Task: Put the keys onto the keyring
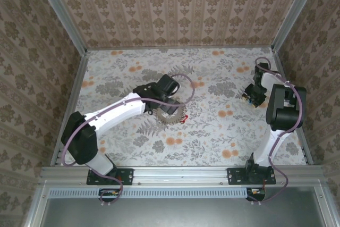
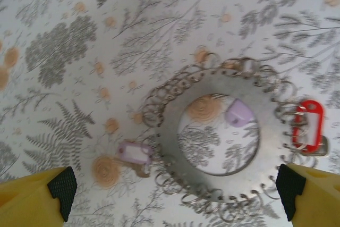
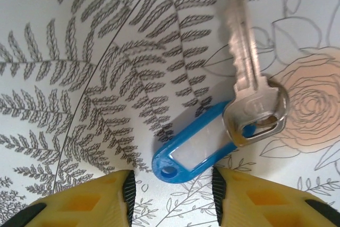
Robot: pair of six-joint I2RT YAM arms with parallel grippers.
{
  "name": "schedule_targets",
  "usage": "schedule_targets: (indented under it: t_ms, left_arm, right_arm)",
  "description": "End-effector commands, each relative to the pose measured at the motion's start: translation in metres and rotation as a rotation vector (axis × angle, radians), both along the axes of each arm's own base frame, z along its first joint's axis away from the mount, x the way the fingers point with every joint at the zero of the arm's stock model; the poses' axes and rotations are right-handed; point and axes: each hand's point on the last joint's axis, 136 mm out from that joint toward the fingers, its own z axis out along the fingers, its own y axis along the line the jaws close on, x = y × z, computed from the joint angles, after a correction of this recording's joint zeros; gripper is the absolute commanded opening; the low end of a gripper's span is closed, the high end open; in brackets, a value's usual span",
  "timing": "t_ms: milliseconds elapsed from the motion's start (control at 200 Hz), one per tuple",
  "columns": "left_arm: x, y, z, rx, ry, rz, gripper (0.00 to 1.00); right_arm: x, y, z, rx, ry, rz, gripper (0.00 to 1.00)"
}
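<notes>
The key (image 3: 247, 78) is shiny metal, its tag (image 3: 194, 147) glossy blue plastic (keyring (image 2: 223, 187) perhaps matt).

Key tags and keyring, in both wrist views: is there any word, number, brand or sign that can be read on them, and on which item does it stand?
No text can be read.
Blue tag: the label window is blank.
Silver key: any stamp on its head is too blurred to read.
Red tag, lilac tags, keyring: no marking visible in this soft picture.
</notes>
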Motion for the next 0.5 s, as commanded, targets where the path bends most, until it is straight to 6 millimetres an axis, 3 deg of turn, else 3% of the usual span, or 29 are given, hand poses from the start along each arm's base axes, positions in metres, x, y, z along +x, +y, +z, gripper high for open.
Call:
schedule_targets:
  t_ms: [0,110,315,390,495]
  left_arm:
    - [0.015,0.022,0.012,-0.038,0.009,0.107,1.00]
    - [0.023,0.034,0.020,-0.070,-0.017,0.141,1.00]
    - [0.028,0.039,0.018,-0.063,-0.031,0.161,1.00]
    - [0.028,0.040,0.015,-0.053,-0.025,0.168,1.00]
    - [0.029,0.041,0.014,-0.052,-0.026,0.176,1.00]
  right_arm:
    - [-0.020,-0.004,-0.007,-0.022,0.074,0.031,0.49]
    - [-0.022,-0.003,-0.002,-0.034,0.084,0.057,0.49]
    - [-0.005,-0.021,0.036,-0.097,-0.042,0.062,0.45]
    - [0.007,-0.027,0.032,-0.081,-0.080,0.079,0.45]
    - [0.010,-0.037,0.017,-0.089,-0.032,0.083,0.44]
